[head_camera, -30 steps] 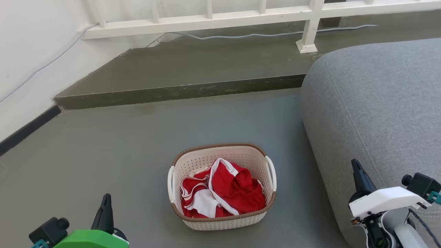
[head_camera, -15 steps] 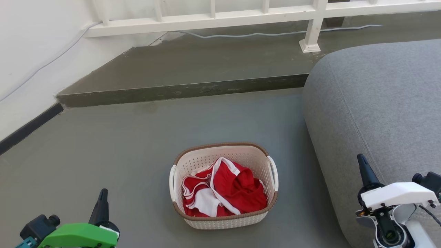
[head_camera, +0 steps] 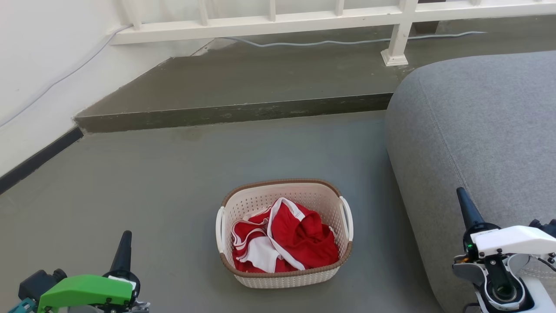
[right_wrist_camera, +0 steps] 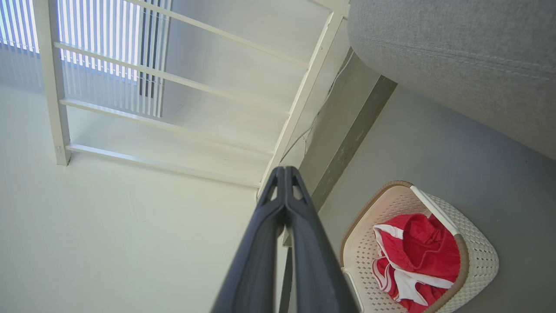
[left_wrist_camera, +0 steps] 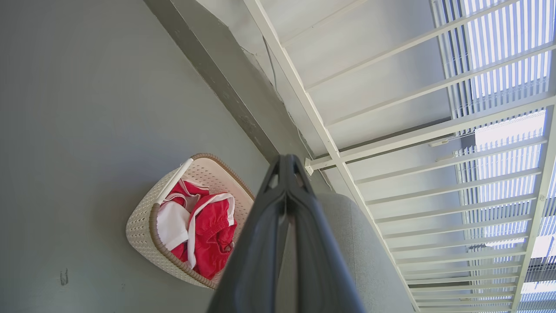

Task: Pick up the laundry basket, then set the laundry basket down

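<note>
Here, from the head view, the laundry basket point(head_camera: 284, 278) stands upright on the grey floor point(head_camera: 152, 182), low in the middle of the picture, with a red-and-white garment point(head_camera: 299, 237) bunched inside it. The left gripper point(head_camera: 124, 243) sits at the lower left, well apart from the basket's left handle, its dark fingers pointing up the picture and seen edge-on as one spike. The right gripper point(head_camera: 465, 204) sits at the lower right, in front of the grey cushion point(head_camera: 478, 130), also well apart from the basket; the basket lies between the two grippers. Neither touches it. Beyond the basket a low step point(head_camera: 234, 115) crosses the floor, and a white railing point(head_camera: 304, 17) runs along the top.

In the left wrist view, the left gripper point(left_wrist_camera: 286, 163) has its two fingers pressed together, meeting at the tips with nothing between them. The laundry basket point(left_wrist_camera: 143, 230) shows to the left of the fingers, tilted by the camera's angle, on the floor and clear of the fingertips. The grey cushion point(left_wrist_camera: 347, 226) lies behind the fingers.

In the right wrist view, the right gripper point(right_wrist_camera: 284, 174) likewise has its fingers closed against each other, holding nothing. The laundry basket point(right_wrist_camera: 478, 252) lies at the lower right of the fingers, apart from them, with the garment point(right_wrist_camera: 425, 248) in it and the grey cushion point(right_wrist_camera: 456, 56) above.
</note>
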Motion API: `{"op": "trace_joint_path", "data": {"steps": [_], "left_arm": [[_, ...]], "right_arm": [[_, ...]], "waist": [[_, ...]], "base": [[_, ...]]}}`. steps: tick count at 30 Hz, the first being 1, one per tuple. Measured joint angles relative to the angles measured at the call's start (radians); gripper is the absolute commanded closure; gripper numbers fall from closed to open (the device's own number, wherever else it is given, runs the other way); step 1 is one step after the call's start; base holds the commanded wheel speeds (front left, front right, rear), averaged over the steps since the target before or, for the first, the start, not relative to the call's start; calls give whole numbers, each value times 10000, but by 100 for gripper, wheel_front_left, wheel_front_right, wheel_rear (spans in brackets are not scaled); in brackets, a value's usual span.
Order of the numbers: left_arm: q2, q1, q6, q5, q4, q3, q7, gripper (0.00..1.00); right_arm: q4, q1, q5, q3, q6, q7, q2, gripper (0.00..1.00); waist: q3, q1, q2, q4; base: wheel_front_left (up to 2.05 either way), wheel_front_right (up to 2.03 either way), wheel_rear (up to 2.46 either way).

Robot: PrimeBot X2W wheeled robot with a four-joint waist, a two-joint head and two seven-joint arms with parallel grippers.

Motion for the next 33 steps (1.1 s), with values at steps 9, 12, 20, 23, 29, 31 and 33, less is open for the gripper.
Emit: {"op": "trace_joint_path", "data": {"steps": [9,12,20,23,29,31,33], "left_arm": [[12,-221,-245,-1248,228,132,295,100],[15,-255,-326,-1685,295,236,339,100],[36,-476,-506,-2830,420,366,531,100],[40,-614,-600,-3377,558,433,681,100],[46,-706,-717,-4044,648,600,782,100],[46,-757,-719,-4044,658,604,782,100],[46,-809,-734,-4044,660,604,784,100]], "right_arm": [[63,-49,1204,-359,232,255,54,100],[84,-101,1638,-477,268,336,75,100],[140,-213,2702,-794,495,610,144,100],[153,-253,3229,-965,585,725,196,100],[171,-407,3893,-1160,671,840,276,100],[180,-407,3916,-1172,671,840,284,100],[184,-407,3917,-1175,671,840,284,100]], "waist": [[18,0,0,67],[24,0,0,89],[41,0,0,148],[49,0,0,178],[58,0,0,210],[57,0,0,210],[57,0,0,210]], "base": [[0,0,0],[0,0,0],[0,0,0],[0,0,0],[0,0,0],[0,0,0],[0,0,0]]}}
